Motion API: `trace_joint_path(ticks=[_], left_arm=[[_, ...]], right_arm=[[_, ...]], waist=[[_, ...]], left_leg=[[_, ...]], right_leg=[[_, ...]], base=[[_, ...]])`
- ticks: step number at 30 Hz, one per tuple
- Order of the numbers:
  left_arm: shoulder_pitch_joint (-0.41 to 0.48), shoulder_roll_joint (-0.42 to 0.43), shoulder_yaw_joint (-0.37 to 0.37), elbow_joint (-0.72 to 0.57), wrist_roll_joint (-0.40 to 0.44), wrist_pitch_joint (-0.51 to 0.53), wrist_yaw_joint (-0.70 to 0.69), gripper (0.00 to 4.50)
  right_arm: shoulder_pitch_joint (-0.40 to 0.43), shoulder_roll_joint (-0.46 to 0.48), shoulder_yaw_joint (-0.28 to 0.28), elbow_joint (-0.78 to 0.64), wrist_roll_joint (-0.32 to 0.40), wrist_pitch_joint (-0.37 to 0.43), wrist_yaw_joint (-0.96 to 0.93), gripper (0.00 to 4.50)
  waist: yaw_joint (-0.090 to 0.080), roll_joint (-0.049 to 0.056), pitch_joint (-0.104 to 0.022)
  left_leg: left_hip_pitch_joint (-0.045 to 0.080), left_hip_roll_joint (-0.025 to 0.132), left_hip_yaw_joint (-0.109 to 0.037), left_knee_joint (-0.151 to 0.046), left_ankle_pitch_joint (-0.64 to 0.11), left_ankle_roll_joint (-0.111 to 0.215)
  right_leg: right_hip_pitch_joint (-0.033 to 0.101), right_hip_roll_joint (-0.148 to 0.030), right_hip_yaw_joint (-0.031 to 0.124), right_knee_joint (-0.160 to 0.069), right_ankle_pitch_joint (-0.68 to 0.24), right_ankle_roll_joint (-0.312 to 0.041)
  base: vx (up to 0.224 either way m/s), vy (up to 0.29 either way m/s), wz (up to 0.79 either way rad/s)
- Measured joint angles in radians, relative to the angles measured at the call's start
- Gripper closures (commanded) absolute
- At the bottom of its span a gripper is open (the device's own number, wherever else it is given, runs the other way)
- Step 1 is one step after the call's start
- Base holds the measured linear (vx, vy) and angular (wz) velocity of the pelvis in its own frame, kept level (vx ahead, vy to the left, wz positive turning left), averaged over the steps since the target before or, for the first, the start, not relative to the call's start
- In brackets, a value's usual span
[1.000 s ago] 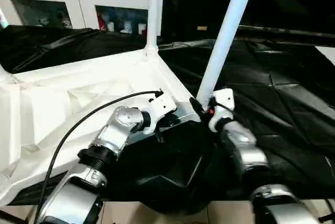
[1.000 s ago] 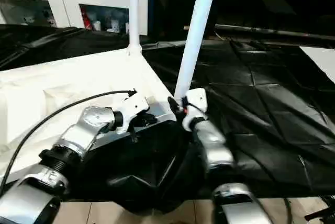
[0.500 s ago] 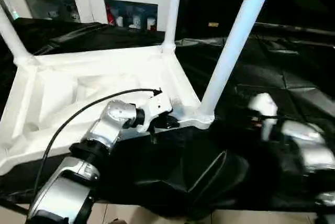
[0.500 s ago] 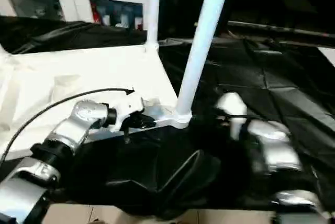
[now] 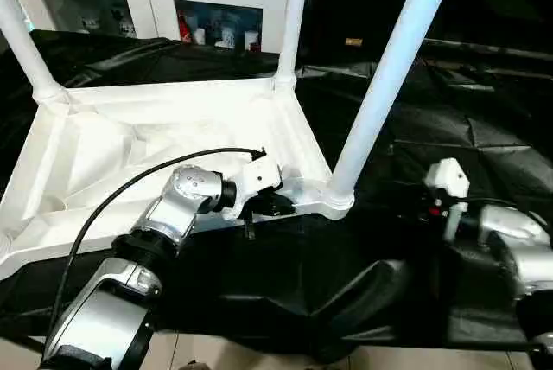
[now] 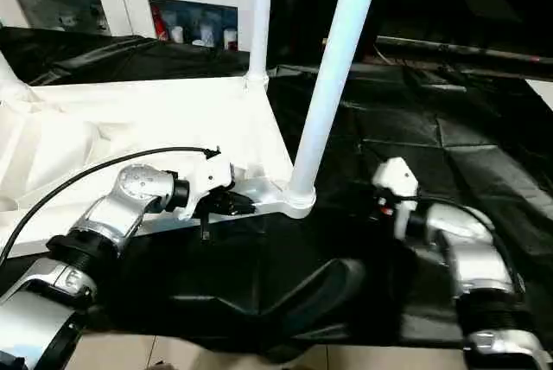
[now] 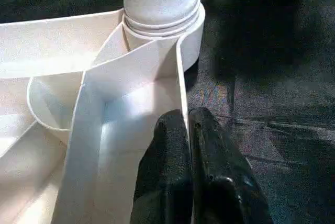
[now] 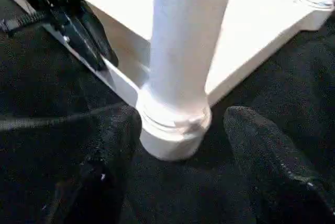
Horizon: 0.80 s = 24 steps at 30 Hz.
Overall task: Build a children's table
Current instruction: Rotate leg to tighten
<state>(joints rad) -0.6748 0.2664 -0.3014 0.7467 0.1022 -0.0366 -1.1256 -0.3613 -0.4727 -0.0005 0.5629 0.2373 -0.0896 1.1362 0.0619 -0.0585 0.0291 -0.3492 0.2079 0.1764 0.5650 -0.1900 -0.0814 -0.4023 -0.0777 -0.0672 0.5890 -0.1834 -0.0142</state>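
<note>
Work table draped in crinkled black plastic sheeting (image 5: 484, 128), creased in large folds, hanging loose over near edge. Lying directly on it: white plastic rectangular tabletop (image 5: 155, 141), upside down (ribbed underside facing up), filling left half of drape. White tapered tube legs stand upright in three of its corner sockets: near right (image 5: 389, 76), far right (image 5: 294, 15), far left (image 5: 22, 41). Right half of drape bare.
</note>
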Motion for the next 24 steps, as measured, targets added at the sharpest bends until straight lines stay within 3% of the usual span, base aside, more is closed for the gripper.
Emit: trace_joint_path(ticks=[8, 16, 17, 19, 24], left_arm=[[0.006, 0.002, 0.0, -0.004, -0.001, -0.01, -0.017, 4.5], [0.009, 0.006, 0.0, -0.009, 0.0, -0.011, -0.019, 4.5], [0.009, 0.006, 0.0, -0.009, -0.001, -0.011, -0.019, 4.5], [0.01, 0.008, 0.0, -0.009, -0.001, -0.011, -0.019, 4.5], [0.014, 0.015, 0.001, -0.01, -0.003, -0.011, -0.02, 4.5]], right_arm=[[-0.062, 0.062, 0.044, 0.05, -0.048, -0.014, -0.043, 1.61], [-0.078, 0.087, 0.049, 0.089, -0.056, -0.023, -0.064, 1.61], [-0.08, 0.089, 0.049, 0.094, -0.056, -0.024, -0.064, 1.87], [-0.084, 0.098, 0.048, 0.108, -0.055, -0.028, -0.069, 1.87], [-0.104, 0.115, 0.047, 0.142, -0.055, -0.036, -0.08, 2.35]], waist=[[0.003, -0.001, 0.0], [0.004, -0.001, 0.0], [0.003, -0.001, 0.0], [0.002, -0.001, 0.0], [0.0, -0.002, 0.0]], left_leg=[[0.0, 0.0, 0.0, 0.002, -0.001, -0.002], [0.0, 0.0, 0.0, 0.003, -0.001, -0.002], [0.0, 0.0, 0.0, 0.003, -0.001, -0.002], [0.0, 0.0, 0.0, 0.003, -0.001, -0.002], [0.001, 0.0, 0.0, 0.004, -0.001, -0.003]], right_leg=[[-0.001, -0.001, 0.0, 0.005, -0.001, 0.0], [-0.001, -0.001, 0.0, 0.006, -0.001, 0.0], [-0.001, -0.001, 0.0, 0.006, -0.001, 0.0], [-0.001, -0.001, 0.0, 0.006, -0.001, 0.0], [-0.001, -0.001, 0.0, 0.007, -0.001, 0.0]], base=[[0.0, 0.0, 0.0], [0.0, 0.0, 0.0], [0.0, 0.0, 0.0], [0.0, 0.0, 0.0], [0.0, 0.0, 0.0]])
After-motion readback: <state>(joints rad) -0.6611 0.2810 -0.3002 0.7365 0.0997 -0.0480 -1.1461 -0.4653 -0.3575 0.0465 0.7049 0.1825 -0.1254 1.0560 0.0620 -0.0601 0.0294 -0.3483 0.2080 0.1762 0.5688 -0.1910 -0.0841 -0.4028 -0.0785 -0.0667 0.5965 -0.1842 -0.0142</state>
